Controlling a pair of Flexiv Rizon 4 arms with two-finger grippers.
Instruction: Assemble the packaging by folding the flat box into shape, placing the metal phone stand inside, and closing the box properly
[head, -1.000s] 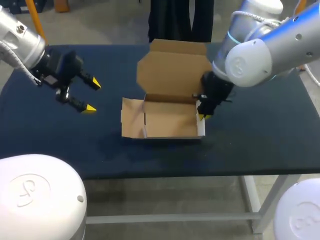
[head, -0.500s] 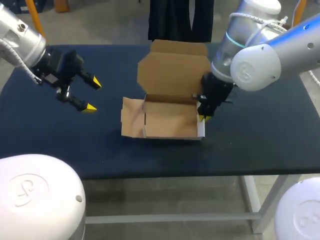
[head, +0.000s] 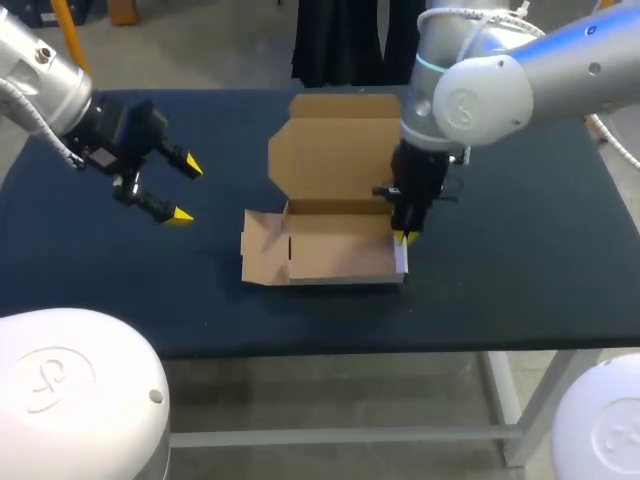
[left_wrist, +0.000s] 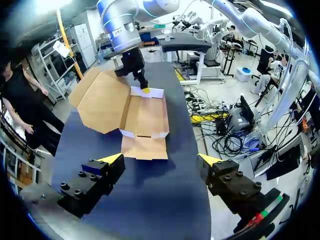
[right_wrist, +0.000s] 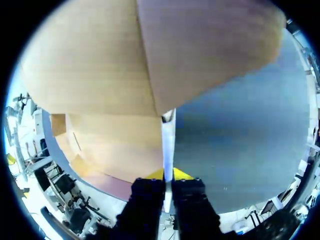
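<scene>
A brown cardboard box (head: 325, 250) stands half folded in the middle of the table, its lid (head: 335, 155) raised at the back and its left side flap (head: 262, 250) folded out. My right gripper (head: 402, 236) is shut on the box's right side wall (right_wrist: 167, 145), which runs thin and white between its fingers. My left gripper (head: 185, 190) hangs open over the table's left part, well apart from the box (left_wrist: 145, 115); in its own view the gripper (left_wrist: 160, 159) holds nothing. No metal phone stand shows in any view.
The dark blue table top (head: 520, 260) has bare cloth to the right of the box and along the front edge. My left arm (head: 40, 85) comes in at the far left corner.
My right arm has swung leftward and the box has shifted slightly left and toward the front with it, its lid standing more upright. The left arm has kept still.
</scene>
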